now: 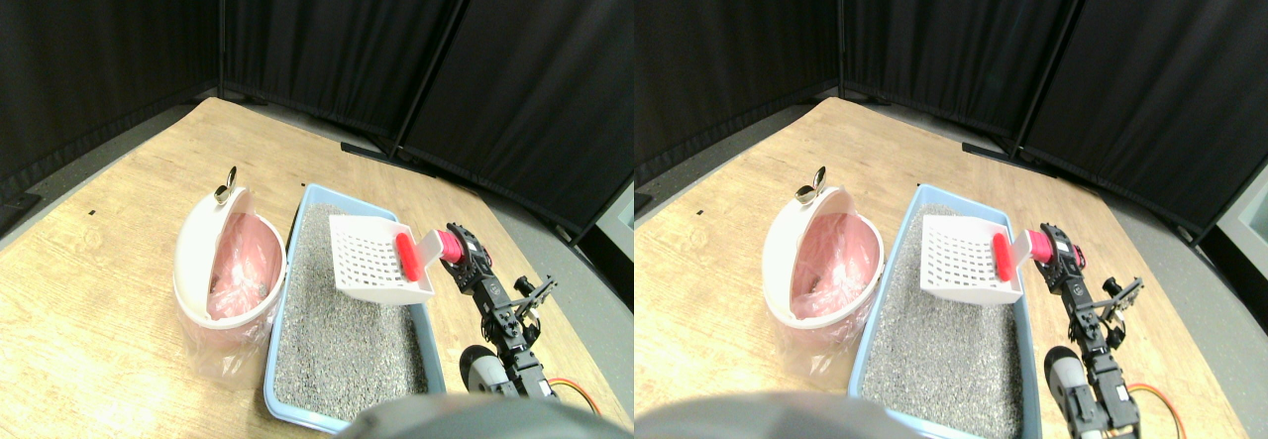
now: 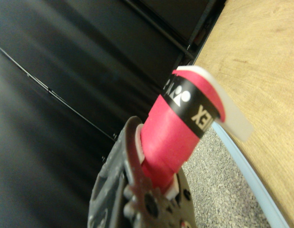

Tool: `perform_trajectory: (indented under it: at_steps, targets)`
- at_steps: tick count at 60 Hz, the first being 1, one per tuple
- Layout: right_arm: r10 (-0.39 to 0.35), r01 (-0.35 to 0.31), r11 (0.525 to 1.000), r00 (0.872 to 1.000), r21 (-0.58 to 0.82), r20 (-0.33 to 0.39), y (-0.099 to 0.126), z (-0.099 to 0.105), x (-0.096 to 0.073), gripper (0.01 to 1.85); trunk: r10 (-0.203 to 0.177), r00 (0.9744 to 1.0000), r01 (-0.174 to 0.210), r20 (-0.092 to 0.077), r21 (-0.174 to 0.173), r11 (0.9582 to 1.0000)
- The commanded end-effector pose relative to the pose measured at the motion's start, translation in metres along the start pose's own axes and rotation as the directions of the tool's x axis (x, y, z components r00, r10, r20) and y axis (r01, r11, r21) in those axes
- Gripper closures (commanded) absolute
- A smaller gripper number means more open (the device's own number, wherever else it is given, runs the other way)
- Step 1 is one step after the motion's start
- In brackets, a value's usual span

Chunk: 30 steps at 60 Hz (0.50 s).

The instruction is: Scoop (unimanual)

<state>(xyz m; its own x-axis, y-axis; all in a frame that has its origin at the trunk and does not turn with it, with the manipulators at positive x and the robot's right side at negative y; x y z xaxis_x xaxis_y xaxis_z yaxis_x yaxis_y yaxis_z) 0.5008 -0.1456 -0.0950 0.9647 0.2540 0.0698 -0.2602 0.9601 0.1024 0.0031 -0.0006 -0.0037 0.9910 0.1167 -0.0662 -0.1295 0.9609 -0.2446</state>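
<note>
Fingers (image 1: 454, 246) of my right manipulator are clamped round the red-wrapped handle (image 1: 448, 246) of the white slotted scoop (image 1: 371, 259); the wrist view shows the wrap seated right in the jaw frame. From the grip, the scoop's long axis runs away to my left, its basket hanging over the grey litter (image 1: 342, 335) in the blue tray (image 1: 280, 340), apparently clear of the grains. A red piece (image 1: 406, 257) sits at the basket's rear wall. Beyond the tray's left rim stands the pink-lined bin (image 1: 230, 271), lid open. I judge the next carry goes leftward across that rim, keeping the basket level.
</note>
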Motion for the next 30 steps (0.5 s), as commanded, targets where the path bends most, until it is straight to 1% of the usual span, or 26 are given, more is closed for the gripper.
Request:
perform_trajectory:
  at_steps: [1, 3, 5, 6, 7, 8, 9, 10, 11, 13, 14, 15, 16, 17, 19, 20, 22, 24, 27, 28, 29, 30]
  targets:
    - [0.05, -0.045, 0.997, 0.996, -0.066, 0.08, 0.004, 0.013, 0.004, 1.8, 0.015, 0.9997, -0.015, 0.022, -0.012, 0.9998]
    - [0.039, -0.035, 0.998, 0.997, -0.057, 0.069, 0.006, 0.015, 0.006, 1.8, 0.019, 0.9996, -0.018, 0.021, -0.016, 0.9997]
    - [0.059, -0.052, 0.994, 0.996, -0.099, 0.07, 0.007, 0.017, 0.007, 1.8, 0.024, 0.9995, -0.024, 0.022, -0.021, 0.9995]
    - [0.044, -0.037, 0.994, 0.996, -0.101, 0.072, 0.009, 0.018, 0.008, 1.8, 0.026, 0.9994, -0.025, 0.022, -0.023, 0.9994]
    - [0.055, -0.047, 0.994, 0.996, -0.102, 0.076, 0.01, 0.019, 0.01, 1.8, 0.028, 0.9994, -0.027, 0.023, -0.025, 0.9993]
    - [0.079, -0.071, 0.993, 0.993, -0.095, 0.083, 0.01, 0.019, 0.012, 1.8, 0.03, 0.9993, -0.029, 0.024, -0.029, 0.9992]
    - [0.079, -0.071, 0.993, 0.993, -0.095, 0.083, 0.01, 0.019, 0.012, 1.8, 0.032, 0.9992, -0.031, 0.024, -0.03, 0.9991]
    - [0.057, -0.047, 0.99, 0.996, -0.137, 0.073, 0.013, 0.022, 0.011, 1.8, 0.035, 0.9991, -0.034, 0.024, -0.032, 0.9989]
    - [0.057, -0.047, 0.99, 0.996, -0.137, 0.073, 0.013, 0.022, 0.011, 1.8, 0.035, 0.9991, -0.034, 0.024, -0.032, 0.9989]
    - [0.111, -0.096, 0.98, 0.991, -0.175, 0.08, 0.014, 0.022, 0.014, 1.8, 0.04, 0.9989, -0.04, 0.024, -0.037, 0.9986]
    - [0.074, -0.062, 0.986, 0.995, -0.158, 0.069, 0.016, 0.023, 0.014, 1.8, 0.042, 0.9988, -0.041, 0.024, -0.039, 0.9984]
    - [0.056, -0.046, 0.988, 0.996, -0.148, 0.063, 0.016, 0.024, 0.014, 1.8, 0.045, 0.9987, -0.044, 0.024, -0.041, 0.9982]
    - [0.084, -0.072, 0.982, 0.994, -0.176, 0.067, 0.017, 0.024, 0.015, 1.8, 0.048, 0.9985, -0.047, 0.024, -0.043, 0.9979]
    - [0.095, -0.081, 0.979, 0.993, -0.187, 0.067, 0.018, 0.025, 0.015, 1.8, 0.052, 0.9983, -0.051, 0.025, -0.046, 0.9977]
    - [0.083, -0.07, 0.978, 0.995, -0.198, 0.056, 0.02, 0.026, 0.017, 1.8, 0.054, 0.9982, -0.053, 0.025, -0.047, 0.9975]
    - [0.076, -0.064, 0.978, 0.996, -0.2, 0.053, 0.021, 0.026, 0.017, 1.8, 0.059, 0.9979, -0.058, 0.026, -0.054, 0.9969]
    - [0.08, -0.069, 0.975, 0.996, -0.211, 0.047, 0.024, 0.027, 0.019, 1.8, 0.065, 0.9976, -0.063, 0.026, -0.058, 0.9963]
    - [0.083, -0.072, 0.974, 0.995, -0.213, 0.046, 0.024, 0.027, 0.019, 1.8, 0.07, 0.9972, -0.069, 0.026, -0.063, 0.9957]
    - [0.118, -0.108, 0.976, 0.992, -0.19, 0.04, 0.025, 0.027, 0.022, 1.8, 0.078, 0.9965, -0.076, 0.029, -0.069, 0.9947]
    - [0.118, -0.108, 0.976, 0.992, -0.19, 0.04, 0.025, 0.027, 0.022, 1.8, 0.079, 0.9964, -0.077, 0.029, -0.07, 0.9946]
    - [0.099, -0.092, 0.983, 0.995, -0.161, 0.034, 0.027, 0.028, 0.023, 1.8, 0.081, 0.9963, -0.079, 0.03, -0.074, 0.9942]
    - [0.102, -0.096, 0.984, 0.994, -0.148, 0.031, 0.028, 0.028, 0.024, 1.8, 0.084, 0.996, -0.082, 0.03, -0.076, 0.9937]
